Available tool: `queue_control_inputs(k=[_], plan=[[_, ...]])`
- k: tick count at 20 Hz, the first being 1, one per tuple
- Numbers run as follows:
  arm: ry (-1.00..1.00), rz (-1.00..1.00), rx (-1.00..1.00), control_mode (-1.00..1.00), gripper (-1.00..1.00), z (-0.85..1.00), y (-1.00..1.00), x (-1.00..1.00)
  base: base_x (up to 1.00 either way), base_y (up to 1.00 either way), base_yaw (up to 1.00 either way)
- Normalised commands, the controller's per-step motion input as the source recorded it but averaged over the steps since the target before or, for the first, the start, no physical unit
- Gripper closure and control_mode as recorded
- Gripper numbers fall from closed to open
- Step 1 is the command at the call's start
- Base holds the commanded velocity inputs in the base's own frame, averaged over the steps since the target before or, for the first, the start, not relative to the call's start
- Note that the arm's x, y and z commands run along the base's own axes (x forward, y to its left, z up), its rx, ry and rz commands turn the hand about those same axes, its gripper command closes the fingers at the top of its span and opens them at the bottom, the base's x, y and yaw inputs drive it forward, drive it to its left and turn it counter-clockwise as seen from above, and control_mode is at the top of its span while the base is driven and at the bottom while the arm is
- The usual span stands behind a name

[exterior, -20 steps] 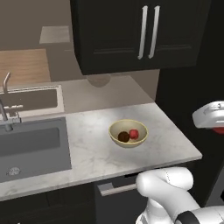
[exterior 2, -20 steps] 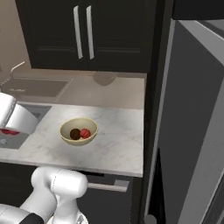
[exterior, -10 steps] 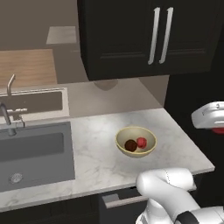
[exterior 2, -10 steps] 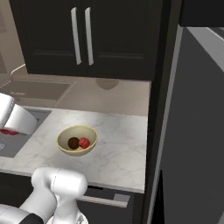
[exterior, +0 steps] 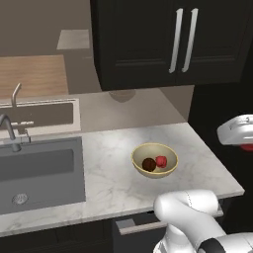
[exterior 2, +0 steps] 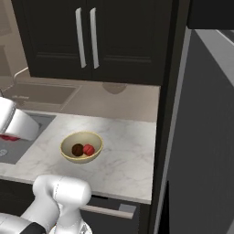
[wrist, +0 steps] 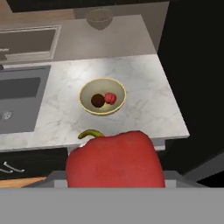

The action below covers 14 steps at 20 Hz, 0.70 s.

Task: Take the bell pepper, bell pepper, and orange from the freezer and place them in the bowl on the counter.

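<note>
— At the bottom centre of the hand view, what is that red mass?
— One bell pepper [wrist: 114, 159], glossy, with a curled green stem at its upper left. It sits right against the camera, clenched in the hand [wrist: 114, 181]; the fingertips themselves are hidden behind it.
— Where does the hand show from the base?
— At the right edge of the left base view [exterior: 238, 134], a white body with a sliver of red beneath, out past the table's [exterior: 113, 183] right end. In the right base view it sits at the left edge.
— And the bowl?
— The bowl [wrist: 86, 94] stands on the marbled table, above the held pepper in the hand view and well apart from it. In the left base view it lies lower centre.
— What is inside it?
— The orange [wrist: 97, 101], dark brownish, on the left, and the second bell pepper [wrist: 110, 98] just beside it on the right; I cannot tell whether they touch.
— Anything else nearby?
— A sink [exterior: 39, 168] at the left, and the bowl's duller reflection in the shiny wall behind the table.
</note>
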Motion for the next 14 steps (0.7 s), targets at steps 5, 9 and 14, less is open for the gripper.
queue_control_inputs(k=[5, 9, 14], plan=[[0.05, 0.0, 0.0, -1.0, 1.0, -0.06, 0.0, 0.47, 0.09, 0.0, 0.0], [0.13, 0.0, 0.0, -1.0, 1.0, -0.48, 0.02, 0.56, 0.0, 0.0, 0.0], [0.02, 0.0, 0.0, -1.0, 1.0, -0.67, 0.0, 0.44, 0.0, 0.0, 0.0]])
